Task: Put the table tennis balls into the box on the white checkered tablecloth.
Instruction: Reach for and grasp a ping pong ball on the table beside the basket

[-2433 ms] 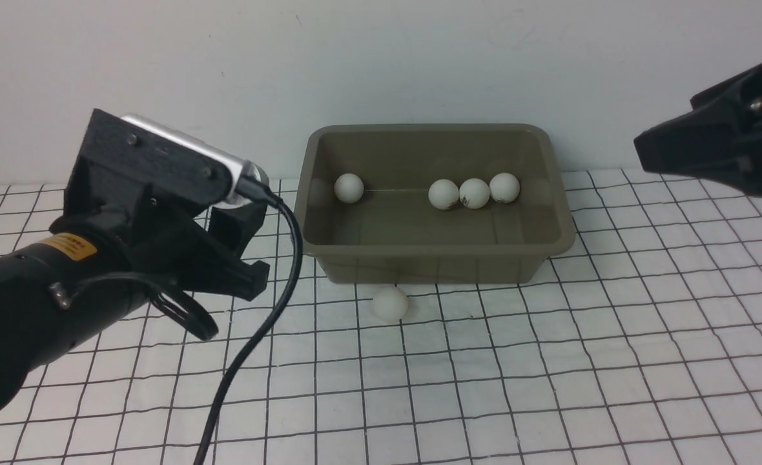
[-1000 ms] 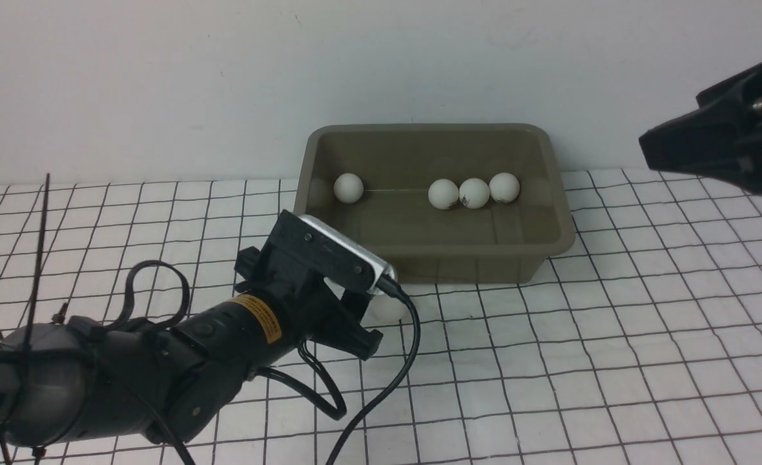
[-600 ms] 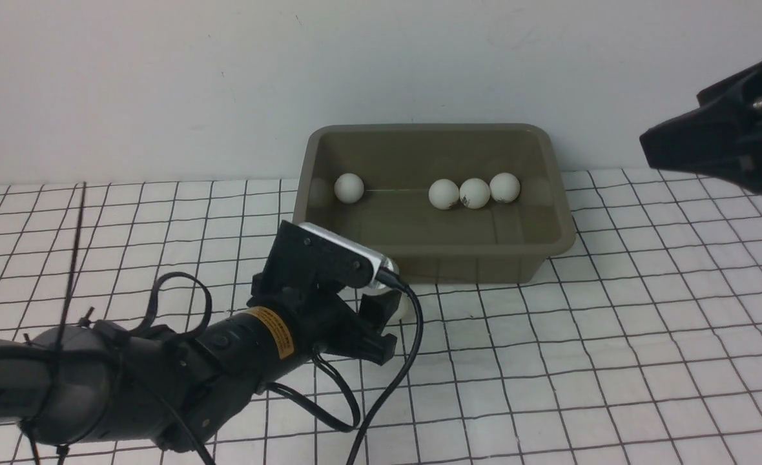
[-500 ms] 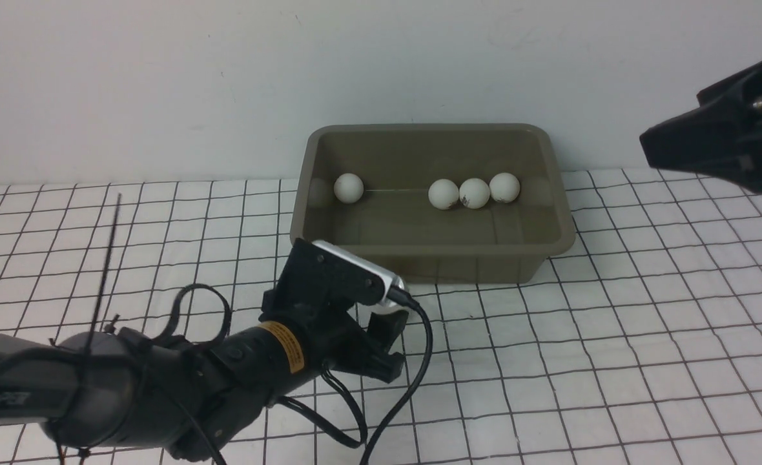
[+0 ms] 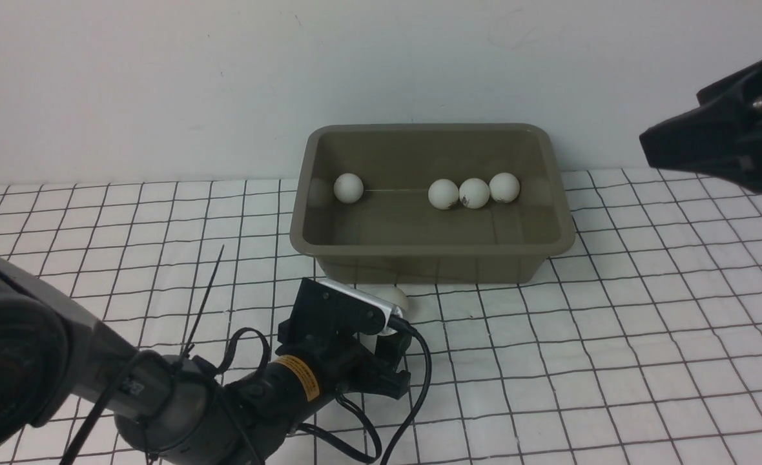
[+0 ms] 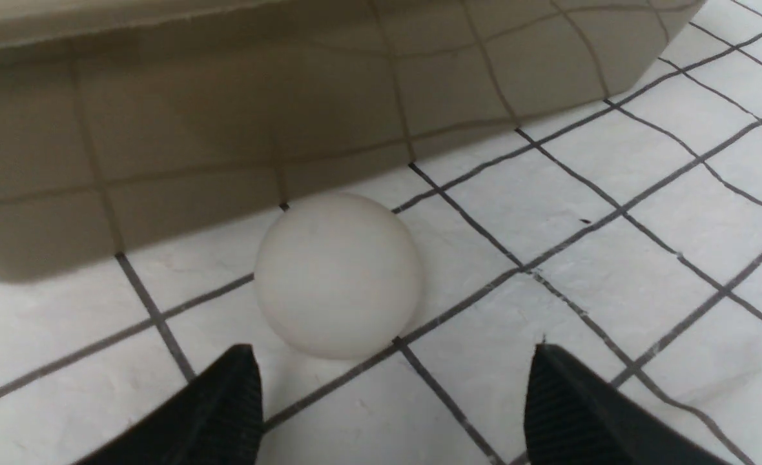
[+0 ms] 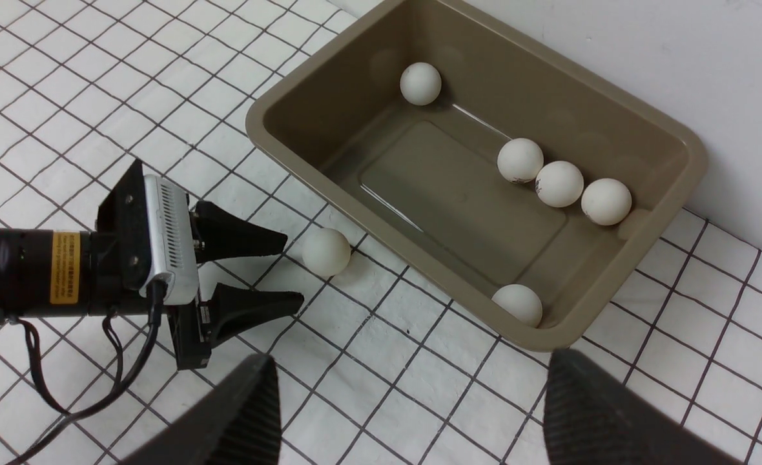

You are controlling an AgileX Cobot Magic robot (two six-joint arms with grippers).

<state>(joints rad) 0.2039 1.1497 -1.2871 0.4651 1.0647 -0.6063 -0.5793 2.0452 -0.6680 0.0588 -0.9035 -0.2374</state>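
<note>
Left hand (image 7: 292, 271) — open wide, empty, low over the white checkered tablecloth (image 7: 420, 387) before the box (image 5: 432, 268); one table tennis ball (image 7: 326, 252) just past its fingertips, beside the box's near wall. Five more table tennis balls (image 7: 558, 183) inside the box. Right hand (image 7: 410, 361) — open, empty, raised right of the box.

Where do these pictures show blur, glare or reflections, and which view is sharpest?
Front view: soft, the left arm's near end dark and blurred. Left wrist view: the box's outer wall mirrors the tablecloth's grid; the ball is soft-edged. Right wrist view: sharpest, thin glare lines on the box floor.
</note>
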